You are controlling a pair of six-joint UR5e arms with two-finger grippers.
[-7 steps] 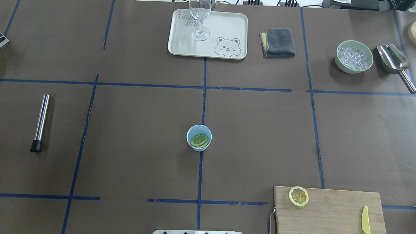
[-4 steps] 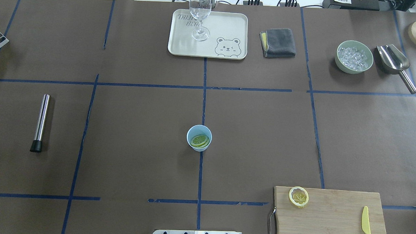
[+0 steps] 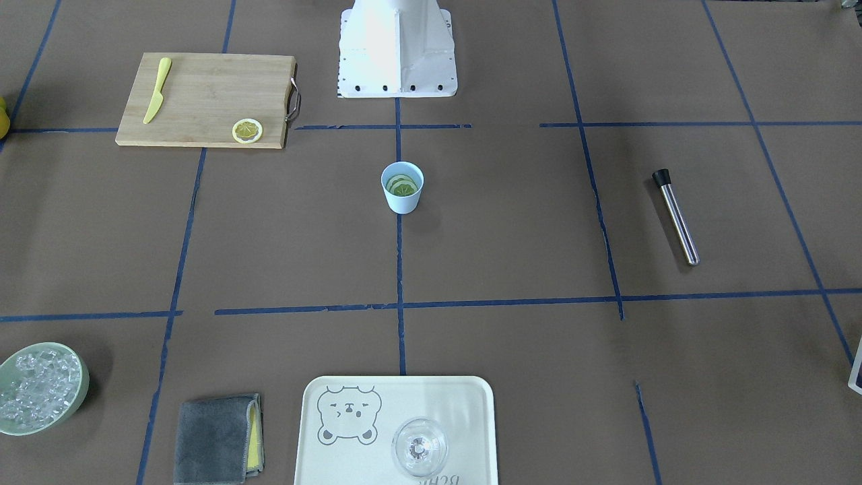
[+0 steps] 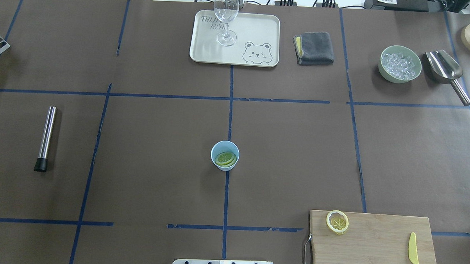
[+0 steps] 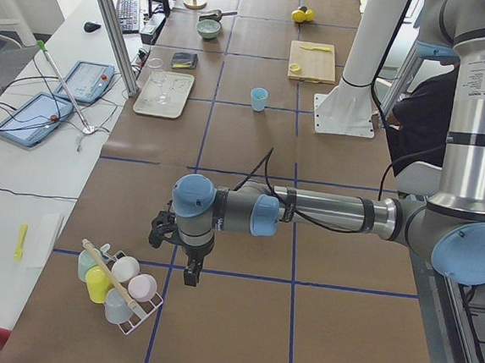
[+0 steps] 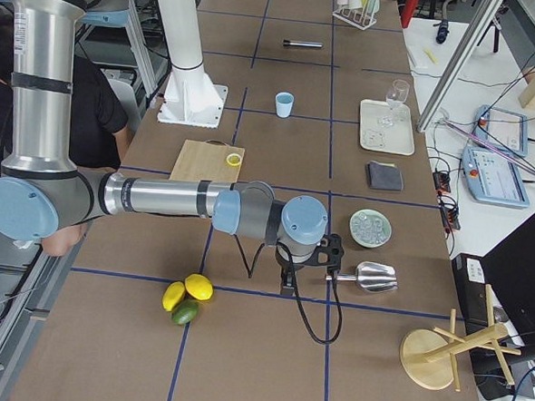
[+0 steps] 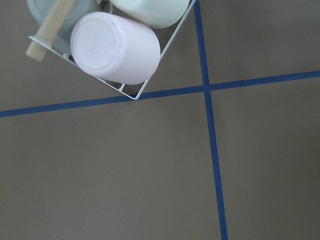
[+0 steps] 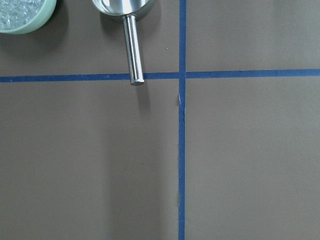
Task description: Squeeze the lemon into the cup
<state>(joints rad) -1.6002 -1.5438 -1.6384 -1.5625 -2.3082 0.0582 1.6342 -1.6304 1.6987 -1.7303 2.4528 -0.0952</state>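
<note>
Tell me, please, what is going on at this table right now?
Nothing is being handled at this moment. The light-blue cup stands at the table's centre with lime slices inside it, and a lemon slice lies on the cutting board, apart from the yellow knife. Both arms are out at the table's ends: the left gripper hangs beside the cup rack, the right gripper near the metal scoop. Whether either is open cannot be told.

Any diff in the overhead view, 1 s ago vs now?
Nothing visibly changed. The cup sits in the same spot with the lime slices inside, and the third slice lies on the cutting board as before.
</note>
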